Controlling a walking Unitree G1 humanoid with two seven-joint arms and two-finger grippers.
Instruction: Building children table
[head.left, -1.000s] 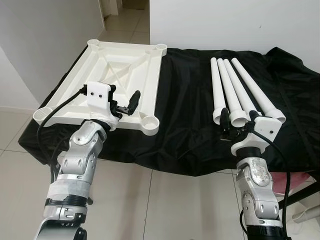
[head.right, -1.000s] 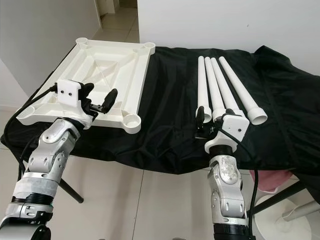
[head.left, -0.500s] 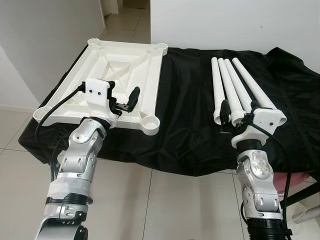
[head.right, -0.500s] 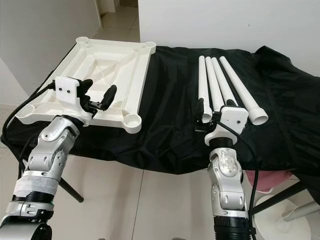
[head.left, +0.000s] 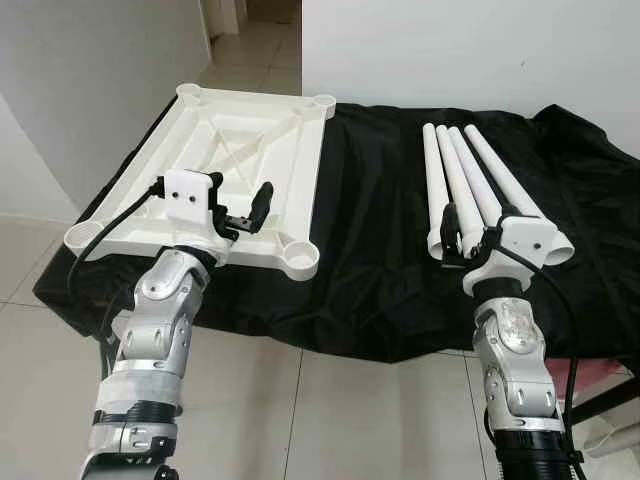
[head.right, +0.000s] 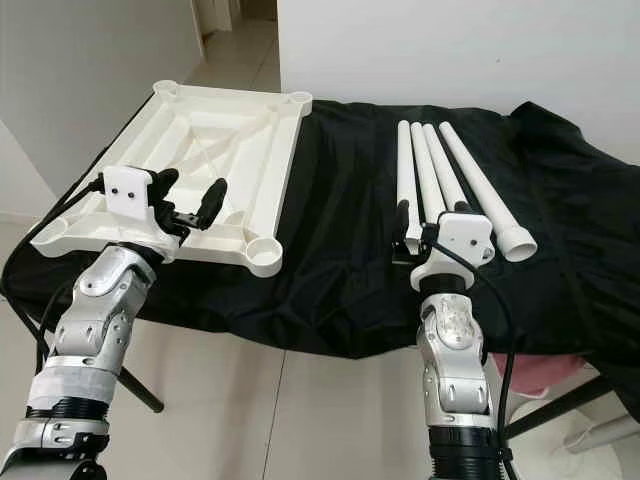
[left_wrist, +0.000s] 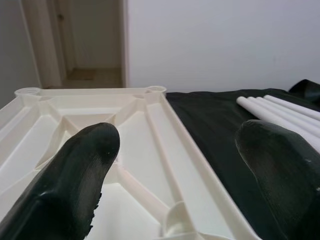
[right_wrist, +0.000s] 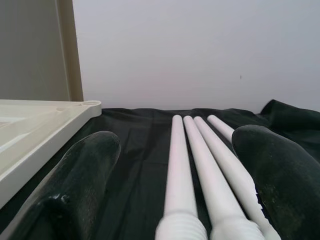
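The left tool (head.left: 243, 208) hovers with fingers spread wide and empty, over the near edge of the upturned white tabletop (head.left: 230, 150), whose ribbed underside stretches ahead of it on the black-draped table (head.left: 370, 220). A corner leg socket (head.left: 300, 258) sits just to its right. The right tool (head.left: 470, 228) is likewise released, fingers apart, poised at the threaded near ends of four white table legs (head.left: 470, 180) lying side by side directly ahead.

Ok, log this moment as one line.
left pincer: open over tabletop | right pincer: open at legs | nothing held
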